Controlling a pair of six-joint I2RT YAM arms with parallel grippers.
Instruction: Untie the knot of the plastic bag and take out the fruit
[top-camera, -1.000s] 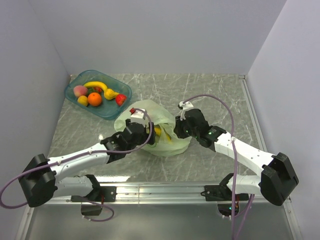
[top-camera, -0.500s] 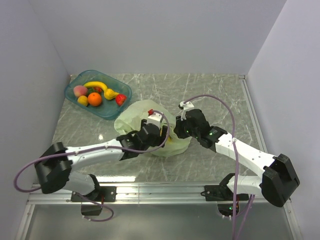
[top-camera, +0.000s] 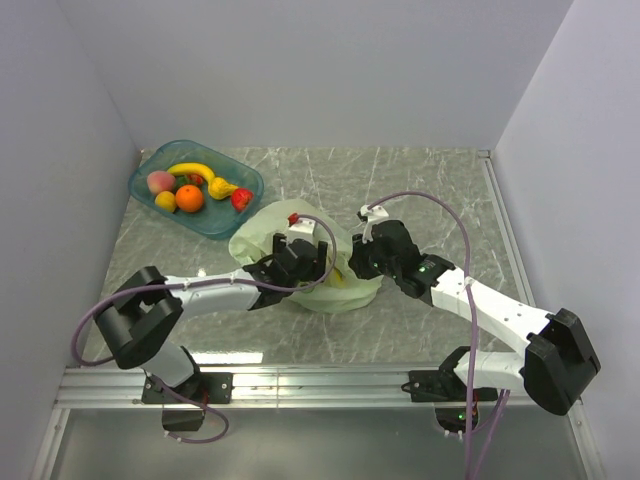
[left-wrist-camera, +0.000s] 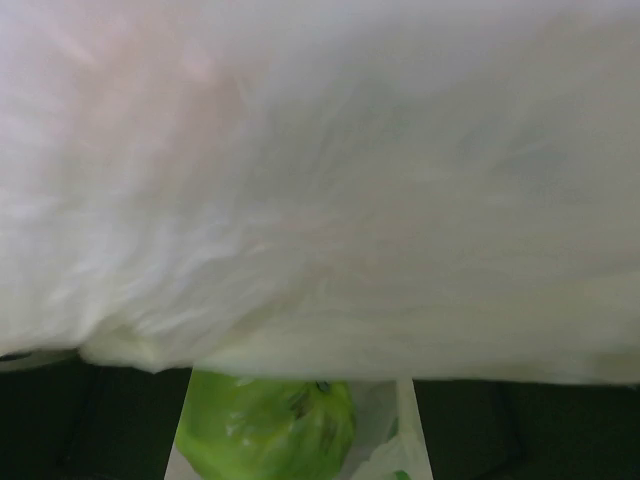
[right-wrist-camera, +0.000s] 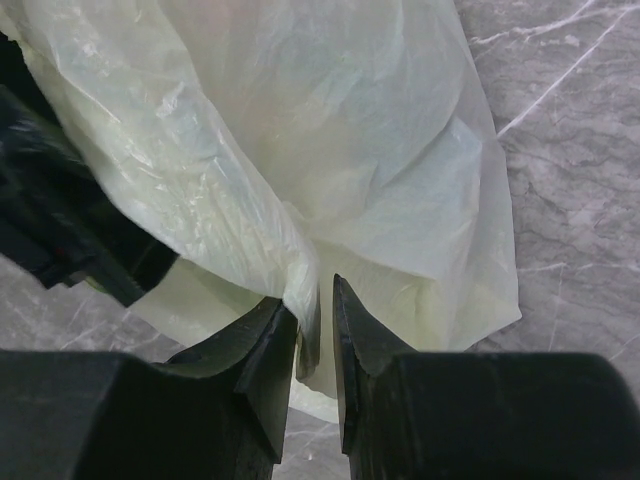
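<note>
Marble table (top-camera: 430, 180) | one plastic bag (right-wrist-camera: 350, 150) | right gripper (right-wrist-camera: 315, 300) pinches it | left gripper (top-camera: 315, 262) unreadable (plastic-covered)

Left end effector (top-camera: 308, 260) reaching inward, fingers hidden; right end effector (right-wrist-camera: 315, 300) pinched on plastic bag (right-wrist-camera: 350, 150).

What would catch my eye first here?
A crumpled pale green plastic bag sits mid-table, and the right hand pinches a fold of it. At the far left, a blue tray holds bright fruit, and a green fruit peeks from under the plastic in the left wrist view.
</note>
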